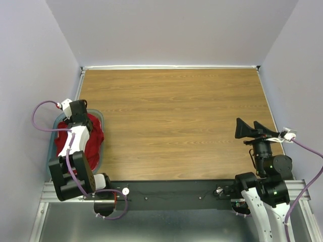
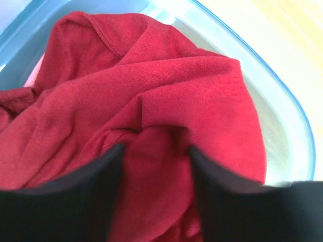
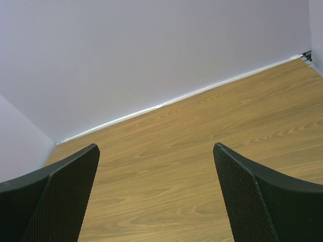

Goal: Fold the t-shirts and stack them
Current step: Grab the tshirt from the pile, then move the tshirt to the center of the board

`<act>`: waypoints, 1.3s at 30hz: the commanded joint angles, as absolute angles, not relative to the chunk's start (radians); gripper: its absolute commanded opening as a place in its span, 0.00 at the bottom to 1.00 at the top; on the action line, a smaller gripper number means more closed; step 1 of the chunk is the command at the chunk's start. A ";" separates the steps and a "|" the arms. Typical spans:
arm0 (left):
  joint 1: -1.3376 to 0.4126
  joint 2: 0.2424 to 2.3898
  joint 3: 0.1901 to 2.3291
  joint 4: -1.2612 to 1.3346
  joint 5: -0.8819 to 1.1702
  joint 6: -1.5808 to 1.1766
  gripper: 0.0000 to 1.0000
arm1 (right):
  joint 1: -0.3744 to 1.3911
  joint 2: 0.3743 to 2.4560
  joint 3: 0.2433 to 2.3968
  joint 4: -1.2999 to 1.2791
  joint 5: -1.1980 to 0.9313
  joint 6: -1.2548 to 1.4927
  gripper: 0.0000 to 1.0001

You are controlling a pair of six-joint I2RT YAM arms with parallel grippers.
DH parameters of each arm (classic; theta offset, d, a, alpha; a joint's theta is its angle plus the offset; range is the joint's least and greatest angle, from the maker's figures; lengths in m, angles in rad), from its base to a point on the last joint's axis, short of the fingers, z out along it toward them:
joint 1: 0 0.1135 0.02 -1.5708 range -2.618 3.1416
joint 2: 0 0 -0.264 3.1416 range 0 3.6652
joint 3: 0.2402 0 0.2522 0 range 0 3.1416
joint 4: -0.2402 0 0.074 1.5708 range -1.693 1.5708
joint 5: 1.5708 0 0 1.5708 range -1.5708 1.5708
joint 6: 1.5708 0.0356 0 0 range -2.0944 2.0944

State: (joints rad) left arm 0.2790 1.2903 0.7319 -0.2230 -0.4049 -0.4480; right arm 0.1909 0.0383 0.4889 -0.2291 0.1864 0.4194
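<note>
Showing the left gripper [image 1: 76,119] lowered into the translucent blue tub [image 1: 100,117] that stood at the left edge of the wooden table [image 1: 176,116], just beside the left arm's base. The crimson t-shirt [image 1: 94,137] lay crumpled inside this tub, filling most of it and rising towards the rim on the table side.

In the left wrist view, the left gripper [image 2: 155,151] was pressed down into the crimson t-shirt [image 2: 151,91], with its two black fingers [image 2: 75,196] set a moderate distance apart. A raised ridge of red cloth filled the gap between them. Whether the fingers were clamping that ridge or only resting against it could not be told. The pale wall of the tub [image 2: 285,126] curved round the cloth on the right.

The right gripper [image 1: 247,122] hung above the right side of the table, well apart from the tub and the shirt. In the right wrist view, the right gripper [image 3: 155,147] was spread wide and held nothing, with only bare wood [image 3: 202,151] and the grey back wall [image 3: 126,50] showing between its fingers.
</note>
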 commanded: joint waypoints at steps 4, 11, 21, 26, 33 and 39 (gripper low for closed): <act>0.285 1.238 0.722 -0.198 -0.449 -0.446 0.06 | 0.196 0.074 0.482 -0.222 0.192 0.426 1.00; 0.262 1.036 0.758 -0.219 -0.445 -0.448 0.00 | 0.196 0.135 0.489 -0.229 0.178 0.420 1.00; 0.075 0.927 1.021 -0.258 -0.445 -0.381 0.00 | 0.196 0.199 0.502 -0.236 0.164 0.414 1.00; -0.122 1.011 1.213 -0.236 -0.393 -0.373 0.00 | 0.198 0.209 0.503 -0.239 0.163 0.413 1.00; -0.469 1.236 1.558 -0.175 -0.318 -0.325 0.00 | 0.196 0.210 0.508 -0.247 0.163 0.411 1.00; -0.791 1.434 1.915 -0.155 -0.267 -0.125 0.00 | 0.198 0.206 0.509 -0.250 0.169 0.408 1.00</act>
State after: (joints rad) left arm -0.6678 1.4120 1.7611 -0.2340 -0.3218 -0.2607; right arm 0.1909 0.2050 0.4889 -0.2325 0.1730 0.4183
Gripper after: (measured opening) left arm 0.014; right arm 0.998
